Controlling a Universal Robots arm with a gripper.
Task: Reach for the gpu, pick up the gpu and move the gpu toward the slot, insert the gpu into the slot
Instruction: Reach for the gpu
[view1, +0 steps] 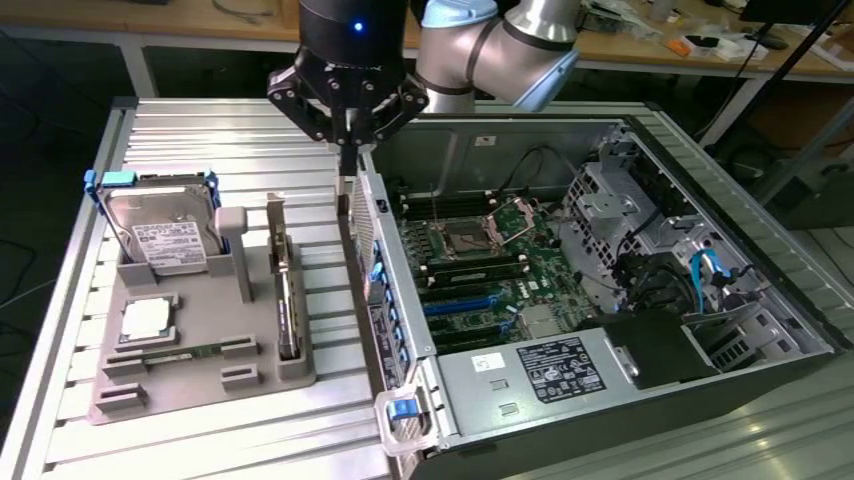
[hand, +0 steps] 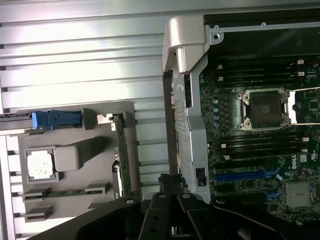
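Observation:
The gpu (view1: 284, 300) stands on edge in the grey holder (view1: 200, 370), a thin dark card with its silvery bracket (view1: 276, 215) at the far end; in the wrist view the gpu (hand: 119, 155) runs along the holder's side. My gripper (view1: 350, 150) hangs above the far end of the left wall of the open computer case (view1: 380, 260), to the exterior view's right of the card and higher than it. Its fingers (hand: 161, 202) are shut with nothing between them. The blue slots (view1: 467, 300) lie on the motherboard (hand: 245, 176) inside the case.
A silver hard drive (view1: 167, 235) with a blue clip stands in the holder's far-left part, with a CPU chip (view1: 144, 318) and a green memory stick (view1: 167, 352) nearer. The case's drive cage and cables (view1: 694, 270) fill its right side. The bench has ribbed aluminium slats (view1: 214, 135).

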